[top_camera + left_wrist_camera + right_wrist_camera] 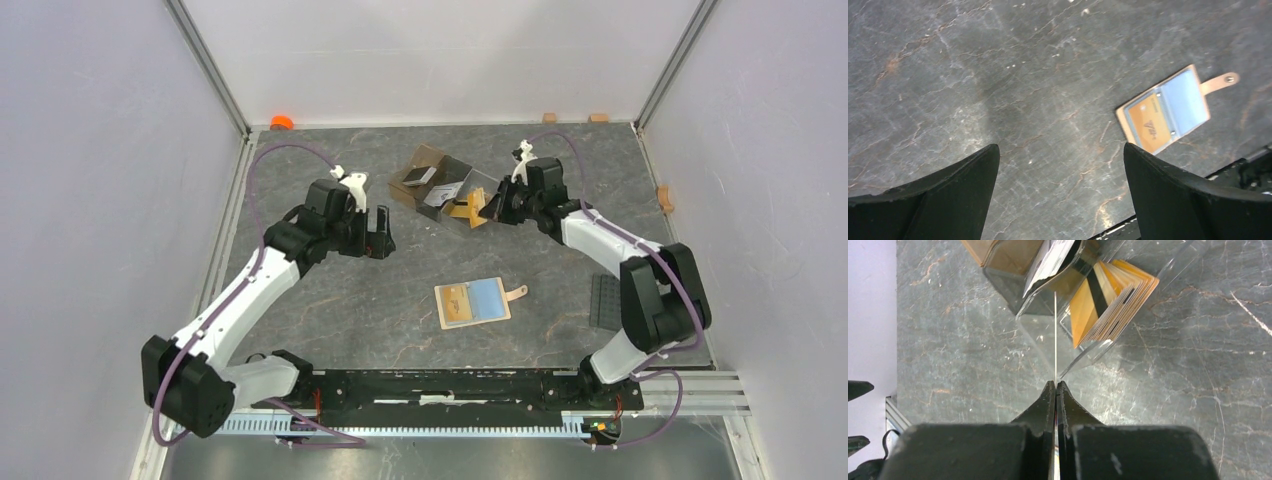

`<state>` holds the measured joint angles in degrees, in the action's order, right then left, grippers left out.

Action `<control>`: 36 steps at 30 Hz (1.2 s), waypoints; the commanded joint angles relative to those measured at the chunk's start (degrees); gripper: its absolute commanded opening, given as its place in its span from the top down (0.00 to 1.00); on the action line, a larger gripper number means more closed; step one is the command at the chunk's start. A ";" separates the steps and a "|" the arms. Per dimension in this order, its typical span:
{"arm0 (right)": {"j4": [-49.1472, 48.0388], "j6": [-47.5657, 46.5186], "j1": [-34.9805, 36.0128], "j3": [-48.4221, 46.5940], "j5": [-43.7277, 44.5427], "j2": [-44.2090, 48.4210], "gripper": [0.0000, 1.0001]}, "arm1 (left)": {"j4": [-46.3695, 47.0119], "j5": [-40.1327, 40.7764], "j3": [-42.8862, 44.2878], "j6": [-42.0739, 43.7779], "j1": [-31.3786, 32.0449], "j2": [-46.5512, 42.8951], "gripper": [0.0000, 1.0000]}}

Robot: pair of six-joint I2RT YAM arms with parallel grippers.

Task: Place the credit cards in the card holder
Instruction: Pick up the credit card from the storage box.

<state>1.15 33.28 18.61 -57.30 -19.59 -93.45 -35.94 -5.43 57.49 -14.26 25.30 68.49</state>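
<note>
One card [1055, 335] pinched edge-on in my right claw [1056, 384], at edge of clear box [1008, 285] holding other cards [1118, 300]. Thin, stiff, slick; I judge short-edge grip best. Left claw [1060, 147] gaping, empty. Wallet [473, 302] open flat mid-worktop [330, 300].

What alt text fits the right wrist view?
The right gripper is shut on a thin card seen edge-on, by a clear divided box. Orange-gold cards stand fanned in the box, on a dark stone-patterned table.
</note>
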 commanded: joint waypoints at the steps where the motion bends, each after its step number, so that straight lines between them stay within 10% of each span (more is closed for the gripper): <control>1: 2.56 -2.39 -0.25 0.87 -2.50 6.61 1.00 | 7.91 -6.78 -1.91 -6.01 -0.24 -5.82 0.00; 14: -11.99 -1.88 1.71 16.87 -23.69 31.58 1.00 | 42.42 -19.32 -12.69 -26.90 9.42 -13.82 0.02; 26: -41.35 17.02 6.94 25.12 -31.74 41.74 1.00 | 62.71 -19.37 -14.52 -34.15 18.32 -7.82 0.04; 36: -33.83 12.82 6.80 24.72 -27.59 41.41 0.87 | 63.71 -18.12 -16.78 -35.19 19.79 -7.53 0.98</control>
<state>-36.27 49.95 25.36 -31.57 -49.58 -52.64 25.02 -24.67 42.65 -48.01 44.95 61.32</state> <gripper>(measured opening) 0.085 0.140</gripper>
